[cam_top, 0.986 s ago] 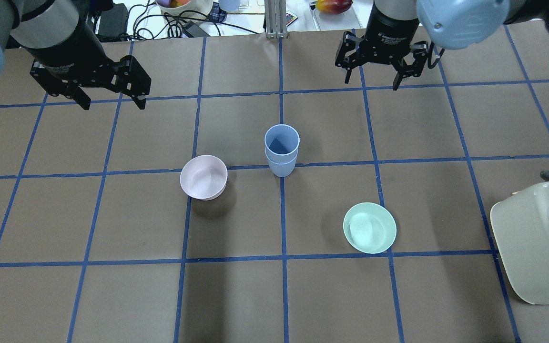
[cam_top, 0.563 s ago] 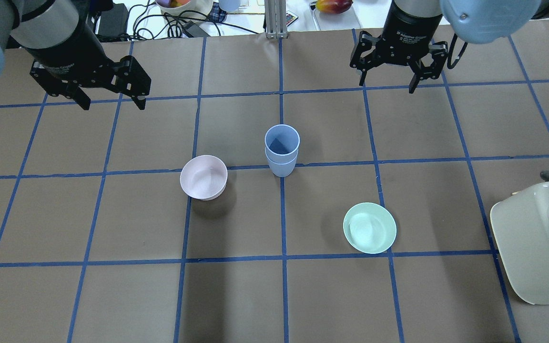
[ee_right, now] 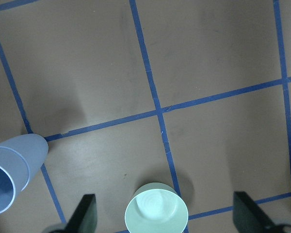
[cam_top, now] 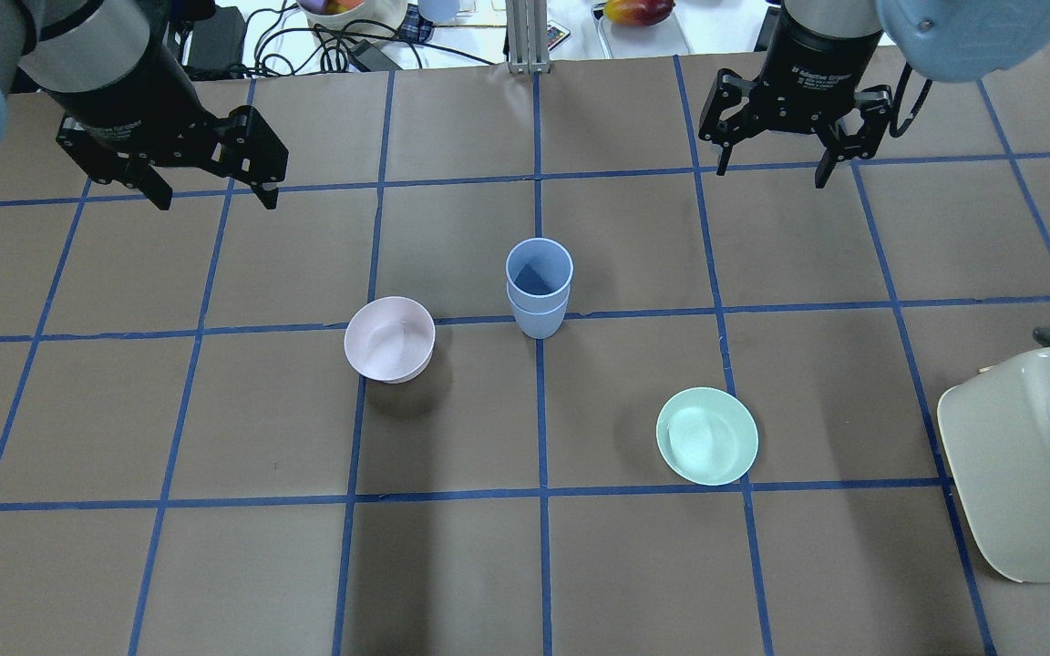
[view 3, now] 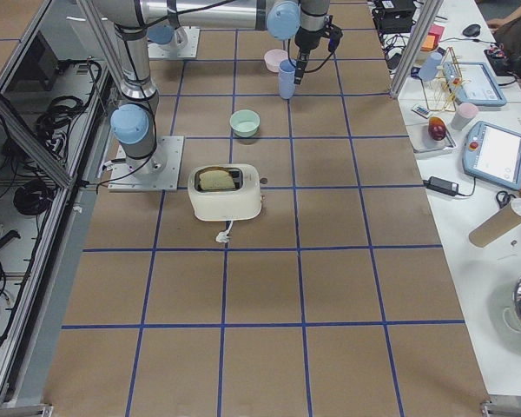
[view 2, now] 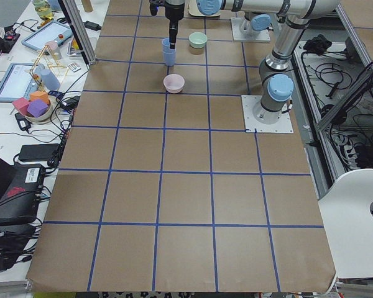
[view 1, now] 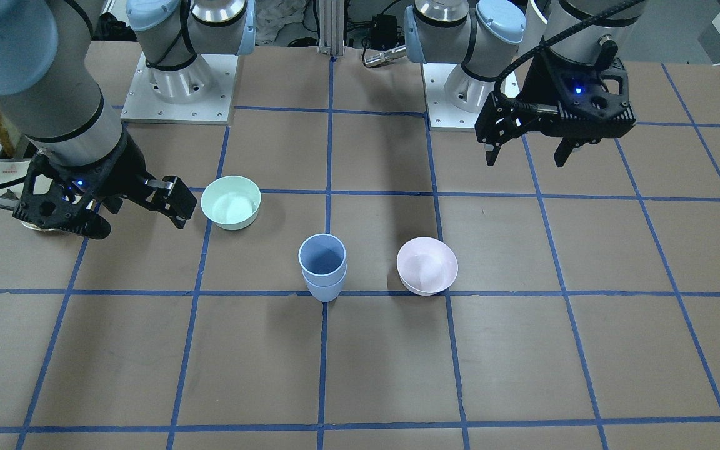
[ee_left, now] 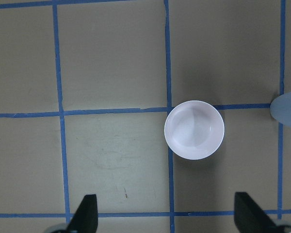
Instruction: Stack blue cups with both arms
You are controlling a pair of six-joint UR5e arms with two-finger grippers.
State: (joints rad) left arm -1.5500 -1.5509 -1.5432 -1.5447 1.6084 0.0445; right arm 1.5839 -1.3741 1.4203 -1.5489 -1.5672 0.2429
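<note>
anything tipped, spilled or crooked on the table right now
Nothing stands out. The blue cups sit nested and upright; the pink bowl and mint-green bowl stand upright, apart from them; the left gripper and right gripper hang open, touching nothing.

Table carries stacked blue cups, pink bowl, green bowl, toaster.

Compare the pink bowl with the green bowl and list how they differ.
Colour: the pink bowl is pale pink, the green bowl is mint green.
Side: the pink bowl lies on the robot's left side, the green bowl on its right side.
Neighbours: the pink bowl sits close beside the stacked blue cups; the green bowl lies farther from them and nearer the robot.
Both stand upright, round and empty, with no handles.
</note>
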